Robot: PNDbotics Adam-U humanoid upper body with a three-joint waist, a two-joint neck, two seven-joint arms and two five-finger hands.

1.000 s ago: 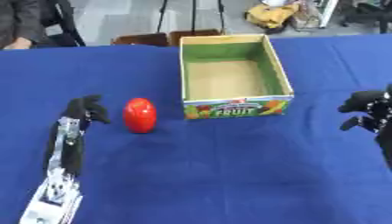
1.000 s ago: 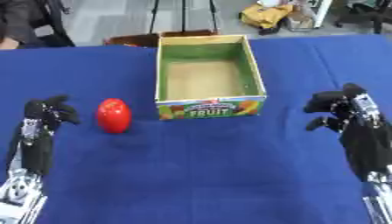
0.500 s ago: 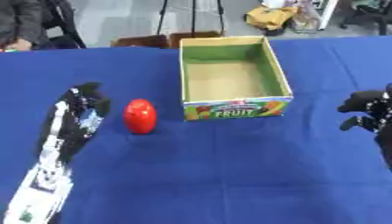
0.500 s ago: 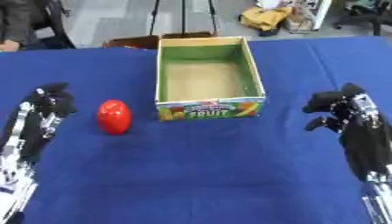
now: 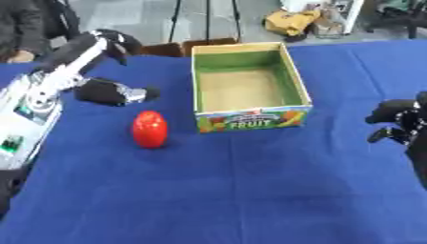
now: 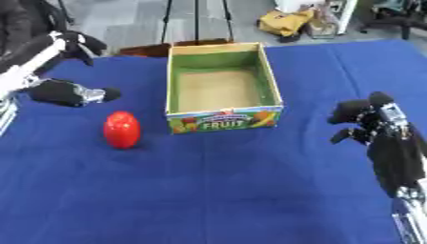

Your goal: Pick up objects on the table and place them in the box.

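Note:
A red egg-shaped object (image 5: 150,128) stands on the blue table, left of the cardboard fruit box (image 5: 250,118). The box is open at the top and nothing shows inside it. My left hand (image 5: 111,42) is raised over the table's far left, behind and above the red object and apart from it. Its fingers are spread, the thumb (image 5: 115,92) sticks out toward the box, and it holds nothing. My right hand (image 6: 360,111) hovers at the right edge, right of the box, fingers relaxed and empty.
The blue cloth (image 5: 250,190) covers the whole table. A person's dark sleeve (image 5: 21,28) shows at the far left edge. Beyond the table stand a brown box (image 5: 171,47), tripod legs and a yellow bag (image 5: 288,21).
My left arm has swung up from beside the red object to high over the far left of the table. The right hand, the red object and the box have stayed put.

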